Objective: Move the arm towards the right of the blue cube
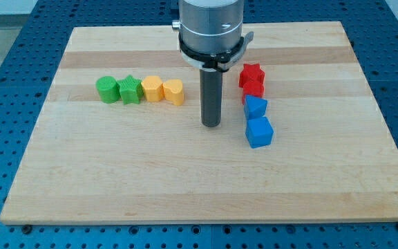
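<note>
The blue cube (259,132) lies right of the board's middle. A second blue block (256,107) touches it on its top side. My tip (211,125) rests on the board to the left of the blue cube, a short gap away from it. The rod rises straight up to the arm's grey body at the view's top.
A red star (251,74) and a red block (253,90) continue the column above the blue blocks. At the left a row holds a green round block (106,90), a green star (130,90), a yellow block (152,88) and a yellow-orange block (174,91). The wooden board (185,180) ends at blue pegboard.
</note>
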Action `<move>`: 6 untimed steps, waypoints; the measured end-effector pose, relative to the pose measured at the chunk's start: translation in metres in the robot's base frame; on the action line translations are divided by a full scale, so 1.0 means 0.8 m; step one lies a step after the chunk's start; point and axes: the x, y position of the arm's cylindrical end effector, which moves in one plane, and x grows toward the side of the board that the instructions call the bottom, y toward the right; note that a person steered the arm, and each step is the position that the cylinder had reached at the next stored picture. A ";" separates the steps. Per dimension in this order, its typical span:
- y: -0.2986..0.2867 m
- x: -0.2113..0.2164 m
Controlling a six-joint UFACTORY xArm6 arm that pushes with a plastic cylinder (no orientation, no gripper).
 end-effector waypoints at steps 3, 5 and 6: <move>0.013 0.108; 0.139 0.153; 0.224 0.137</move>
